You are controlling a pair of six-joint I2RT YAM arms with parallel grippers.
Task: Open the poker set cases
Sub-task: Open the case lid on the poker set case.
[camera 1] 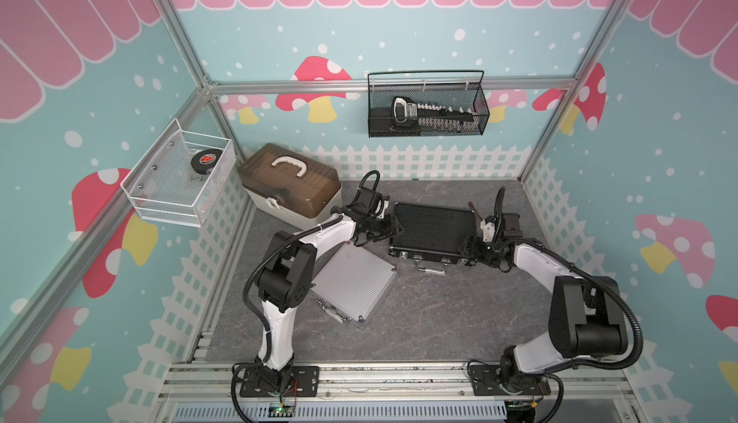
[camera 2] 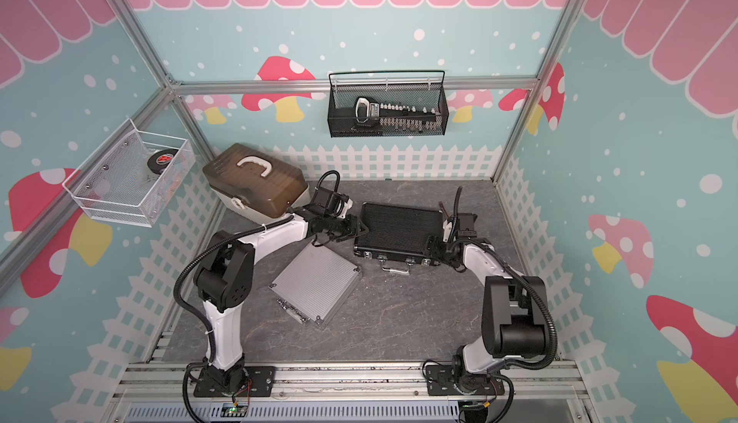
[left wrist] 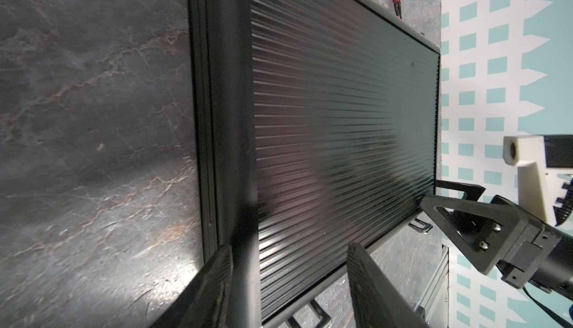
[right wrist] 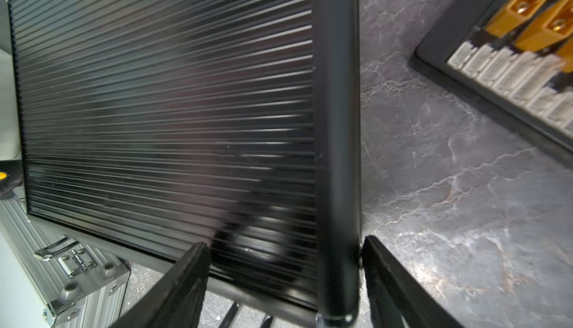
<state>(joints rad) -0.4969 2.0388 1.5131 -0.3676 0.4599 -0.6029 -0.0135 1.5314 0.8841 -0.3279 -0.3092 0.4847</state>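
black case [camera 1: 433, 227] [camera 2: 401, 227]: flat on the grey table [camera 1: 439, 321], centre and toward the far side, lid down; handle [camera 1: 431, 269] and latches on the near edge.
silver case [camera 1: 353, 283] [camera 2: 317, 277]: flat with lid down, turned at an angle, near and left of the black case, just apart from it; far-left corner hidden under the left arm [camera 1: 319, 233].
left gripper [camera 1: 385, 227] [left wrist: 290, 249]: at the left end of the black case, jaws parted; from the wrist, one finger [left wrist: 201, 295] outside the rounded end rim, the other over the ribbed lid; nothing clamped.
right gripper [camera 1: 469, 247] [right wrist: 285, 241]: at the near right corner of the black case, jaws spread wide astride the right end rim; outer finger [right wrist: 387, 280] touching or just beside the rim, inner one over the lid; not closed on anything.
white box with brown lid [camera 1: 289, 185]: far left, upright, lid on.
connector board [right wrist: 511, 63]: on the table, right of the black case.
black wire basket [camera 1: 427, 109]: on the far wall.
white mesh basket [camera 1: 175, 181]: on the left wall.
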